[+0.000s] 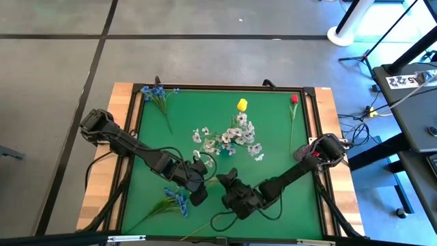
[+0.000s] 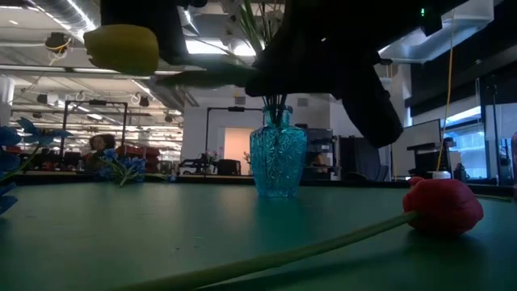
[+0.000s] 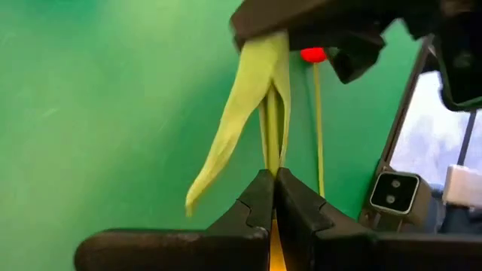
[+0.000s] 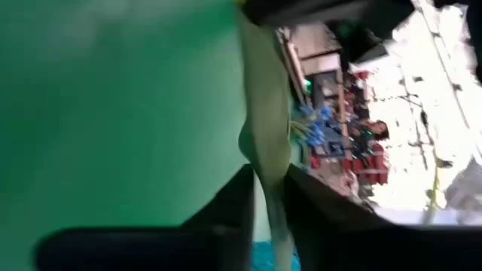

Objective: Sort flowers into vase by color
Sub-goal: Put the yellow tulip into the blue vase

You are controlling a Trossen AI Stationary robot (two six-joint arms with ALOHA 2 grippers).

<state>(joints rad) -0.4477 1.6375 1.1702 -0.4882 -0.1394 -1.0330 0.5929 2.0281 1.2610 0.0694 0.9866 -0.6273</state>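
A yellow tulip [image 2: 121,47] hangs high above the green mat [image 1: 273,137], its stem [image 2: 210,77] about level. My left gripper [image 3: 274,181] and my right gripper [image 4: 267,184] are both shut on that stem, near the table's near edge, and face each other [image 1: 202,191] [image 1: 225,180]. A long green leaf [image 3: 226,150] droops from the stem. The blue glass vase [image 2: 277,162] stands mid-table with white flowers [image 1: 229,140] in it. In the high view the arms hide the held tulip's head. My left gripper pinches the tulip's stem [image 3: 273,162] between its two fingertips. A strip of yellow shows behind the fingers, so the head lies on the wrist side. The stem runs on toward my right gripper, and the flower is lifted clear of the mat. My right gripper pinches the same stem with its leaf [image 4: 265,162] between its two fingers, farther from the head than the left one. It comes slanting down from the table's right side. The stem hangs clear of the mat between the two grippers.
A red tulip [image 2: 443,206] lies on the mat close to the near edge, its stem pointing nearer. Another red tulip [image 1: 294,98] and a second yellow one [image 1: 242,104] are at the far side. Blue flowers lie far left [image 1: 156,92] and near left [image 1: 176,200].
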